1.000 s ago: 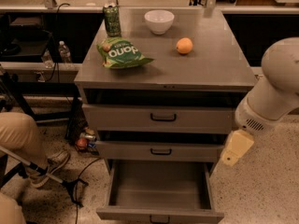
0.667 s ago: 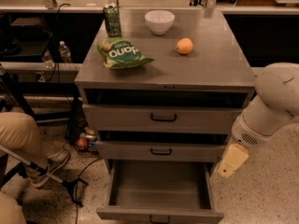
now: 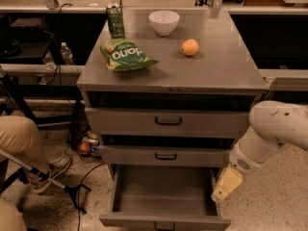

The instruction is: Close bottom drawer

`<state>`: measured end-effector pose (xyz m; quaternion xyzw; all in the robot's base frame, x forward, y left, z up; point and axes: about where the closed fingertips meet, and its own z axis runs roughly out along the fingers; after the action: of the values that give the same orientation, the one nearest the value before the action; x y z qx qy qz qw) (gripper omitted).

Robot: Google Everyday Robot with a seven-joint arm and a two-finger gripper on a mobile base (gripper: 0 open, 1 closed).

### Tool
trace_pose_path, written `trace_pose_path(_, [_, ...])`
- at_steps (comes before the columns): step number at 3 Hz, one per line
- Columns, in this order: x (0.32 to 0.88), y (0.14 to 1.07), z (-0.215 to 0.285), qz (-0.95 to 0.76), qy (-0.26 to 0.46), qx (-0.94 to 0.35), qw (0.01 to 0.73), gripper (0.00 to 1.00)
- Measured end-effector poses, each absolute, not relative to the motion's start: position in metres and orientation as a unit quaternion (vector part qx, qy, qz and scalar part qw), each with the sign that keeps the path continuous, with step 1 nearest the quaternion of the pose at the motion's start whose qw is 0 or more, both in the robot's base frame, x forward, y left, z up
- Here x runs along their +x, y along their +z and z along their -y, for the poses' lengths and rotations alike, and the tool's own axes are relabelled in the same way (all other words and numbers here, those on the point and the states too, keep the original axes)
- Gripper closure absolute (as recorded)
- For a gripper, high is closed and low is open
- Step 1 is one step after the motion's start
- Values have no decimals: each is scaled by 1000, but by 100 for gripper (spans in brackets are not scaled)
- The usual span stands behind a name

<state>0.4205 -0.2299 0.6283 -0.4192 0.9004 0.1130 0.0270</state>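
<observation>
The bottom drawer (image 3: 163,198) of the grey metal cabinet is pulled far out, its plain box interior bare; its front panel with a small black handle (image 3: 163,225) lies at the frame's lower edge. My gripper (image 3: 226,186) hangs from the white arm (image 3: 274,134) at the right, beside the open drawer's right wall, near its back half. It points down and to the left.
The top drawer (image 3: 168,121) and middle drawer (image 3: 166,155) stand slightly out. On the cabinet top are a green chip bag (image 3: 124,56), a green can (image 3: 115,20), a white bowl (image 3: 164,22) and an orange (image 3: 190,47). A person's leg (image 3: 26,143) and a cane are at left.
My arm and gripper have moved down and to the left, closer to the right side of the open bottom drawer. The drawers have not moved.
</observation>
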Motion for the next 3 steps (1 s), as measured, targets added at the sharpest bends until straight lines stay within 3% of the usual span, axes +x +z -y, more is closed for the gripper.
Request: trace_pose_path(3, [415,549,231,-909,159,-384,-14,0])
